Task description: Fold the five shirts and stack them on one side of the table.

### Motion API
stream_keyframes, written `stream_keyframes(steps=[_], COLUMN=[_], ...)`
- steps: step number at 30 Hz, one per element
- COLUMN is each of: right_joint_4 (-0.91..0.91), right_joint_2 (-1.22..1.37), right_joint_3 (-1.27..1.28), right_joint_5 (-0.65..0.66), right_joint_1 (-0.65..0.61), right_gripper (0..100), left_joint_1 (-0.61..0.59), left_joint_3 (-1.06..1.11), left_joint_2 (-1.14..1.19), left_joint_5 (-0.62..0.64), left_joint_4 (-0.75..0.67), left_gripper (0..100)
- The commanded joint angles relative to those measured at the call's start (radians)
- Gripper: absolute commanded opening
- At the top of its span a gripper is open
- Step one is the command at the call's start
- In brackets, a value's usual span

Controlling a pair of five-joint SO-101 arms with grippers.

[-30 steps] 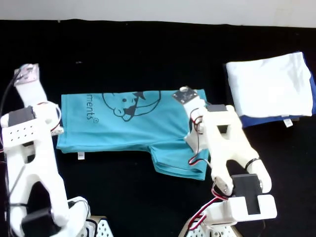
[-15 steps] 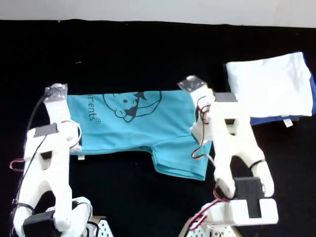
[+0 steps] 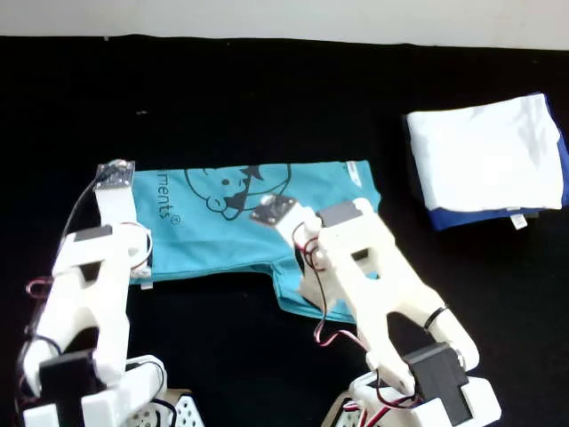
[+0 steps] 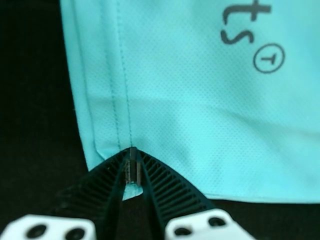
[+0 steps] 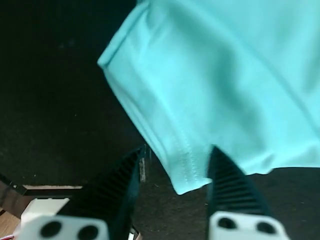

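Teal shirt (image 3: 222,227) flat mid table (image 3: 267,107). L gripper (image 4: 131,167) low at its left edge, pinched on hem corner; R gripper (image 5: 178,152) over sleeve, spread wide astride hem. High view adds folded stack (image 3: 484,156) at table's right.

Bright, even light; the white folded stack (image 3: 487,156) glares, while the black table (image 3: 267,98) swallows shadows.

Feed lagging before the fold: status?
Left hand shut on hem corner of teal printed shirt. Right hand open astride its sleeve corner. Folded white shirt stack lies apart.
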Motion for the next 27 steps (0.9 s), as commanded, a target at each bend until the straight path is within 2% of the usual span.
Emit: stream_keyframes(steps=[1,11,19,24,27], right_joint_4=[-0.015,-0.024,-0.254,-0.32,-0.364], right_joint_2=[-0.047,-0.038,-0.036,-0.035,0.018], right_joint_3=[0.031,0.079,0.326,0.355,0.354], right_joint_5=[0.011,0.077,0.077,0.081,0.107], right_joint_1=[-0.012,-0.019,-0.119,-0.018,0.045], right_gripper=[26.4,26.3,26.3,25.3,19.2], left_joint_1=[-0.012,-0.013,-0.013,-0.013,-0.013], left_joint_3=[-0.058,-0.061,-0.061,-0.059,-0.059], left_joint_2=[0.062,0.073,0.073,0.073,0.073], left_joint_5=[0.043,0.074,0.075,0.075,0.075], left_joint_4=[0.015,0.015,0.015,0.015,0.015], left_gripper=[1,1,1,1,1])
